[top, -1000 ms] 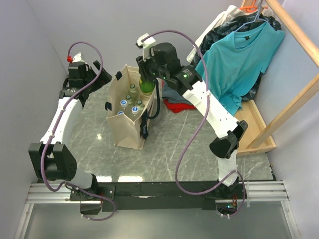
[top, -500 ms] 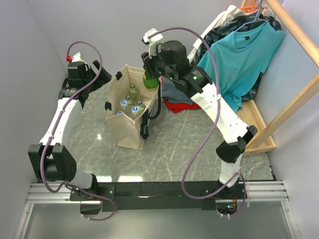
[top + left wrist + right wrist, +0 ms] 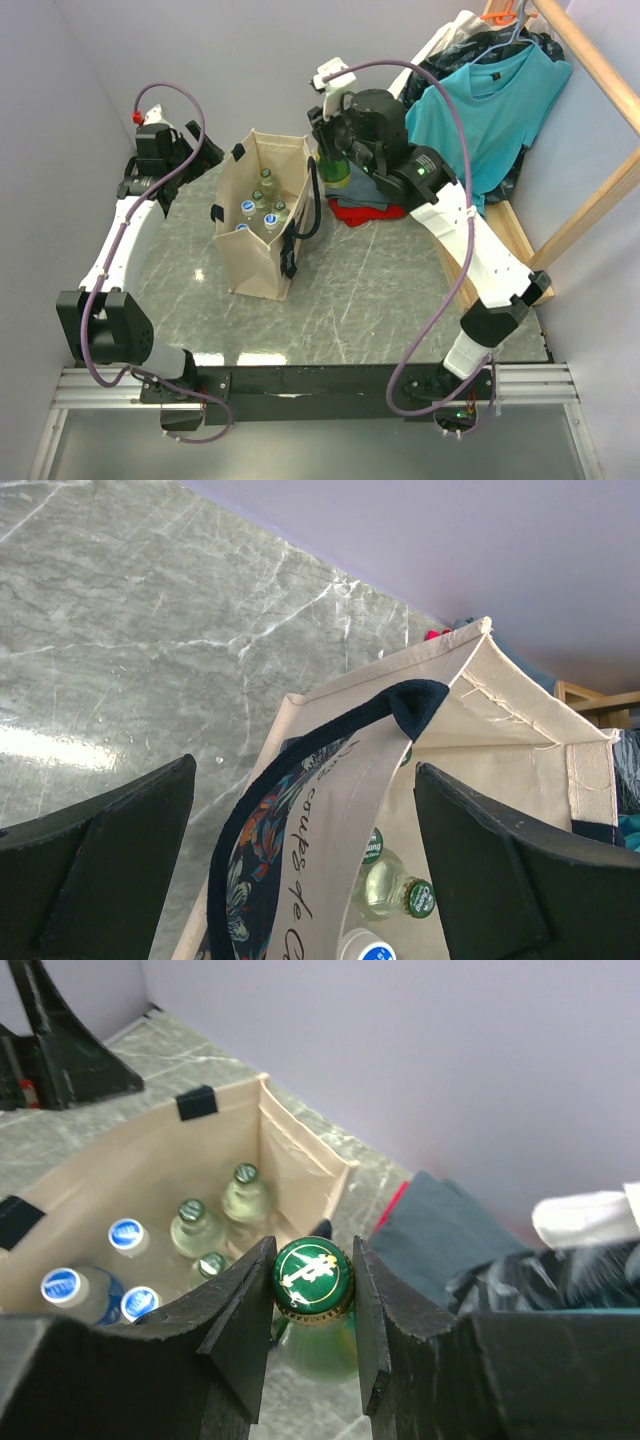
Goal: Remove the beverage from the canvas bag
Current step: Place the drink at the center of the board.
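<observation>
1. The right gripper (image 3: 313,1295) is clamped on the neck of a green glass bottle (image 3: 313,1277). One black finger presses each side just beneath the green crown cap, so the bottle hangs upright below the claw.
2. The bottle is clear of the tall beige canvas bag (image 3: 262,255). It is held in the air just beyond the bag's far right corner, above the near edge of a pile of folded red and dark garments (image 3: 357,207).
3. The bag stands upright and open-mouthed on the grey marble-patterned table (image 3: 380,290). Several blue-capped and green-capped bottles (image 3: 190,1215) stand packed inside it, which likely explains the grip by the neck, the only part within easy reach from above.
4. The left gripper (image 3: 305,810) has its jaws wide apart at the bag's far left corner, with the rim and a black strap handle (image 3: 330,735) just beyond them. Whether a finger touches the cloth cannot be told; the arm appears posted there to steady the bag.
5. The extraction looks all but complete. What is left is to lower the bottle gently onto bare table, since a neck hold lets it swing.
</observation>
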Tool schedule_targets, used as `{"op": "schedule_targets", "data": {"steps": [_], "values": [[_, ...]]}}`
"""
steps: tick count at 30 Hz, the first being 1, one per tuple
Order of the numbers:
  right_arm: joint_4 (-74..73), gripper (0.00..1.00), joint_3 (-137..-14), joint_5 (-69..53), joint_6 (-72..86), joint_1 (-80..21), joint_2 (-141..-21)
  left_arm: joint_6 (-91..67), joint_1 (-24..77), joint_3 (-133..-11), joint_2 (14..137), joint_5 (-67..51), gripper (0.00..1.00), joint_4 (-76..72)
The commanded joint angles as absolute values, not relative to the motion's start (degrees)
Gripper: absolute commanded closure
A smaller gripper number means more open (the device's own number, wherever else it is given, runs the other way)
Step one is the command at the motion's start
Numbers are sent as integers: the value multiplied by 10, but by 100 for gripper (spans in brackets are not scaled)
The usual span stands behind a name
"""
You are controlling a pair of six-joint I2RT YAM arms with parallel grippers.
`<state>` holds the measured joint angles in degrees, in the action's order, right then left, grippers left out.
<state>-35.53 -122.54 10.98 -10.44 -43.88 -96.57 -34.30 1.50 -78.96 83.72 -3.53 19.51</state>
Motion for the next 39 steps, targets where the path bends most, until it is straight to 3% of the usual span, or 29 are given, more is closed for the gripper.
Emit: {"op": "schedule_targets", "data": {"steps": [1,11,25,39], "values": [[-222,100,-1207,151,-126,-441,-884,-345,17,-782,810,-26,4,172],[-188,100,-1079,179,-97,-428,-832,-348,17,-780,810,-35,4,169],[-138,100,-916,58,20,-327,-777,-352,18,-775,813,-39,4,165],[-75,100,-822,47,47,-313,-802,-352,17,-770,810,-28,4,164]]}}
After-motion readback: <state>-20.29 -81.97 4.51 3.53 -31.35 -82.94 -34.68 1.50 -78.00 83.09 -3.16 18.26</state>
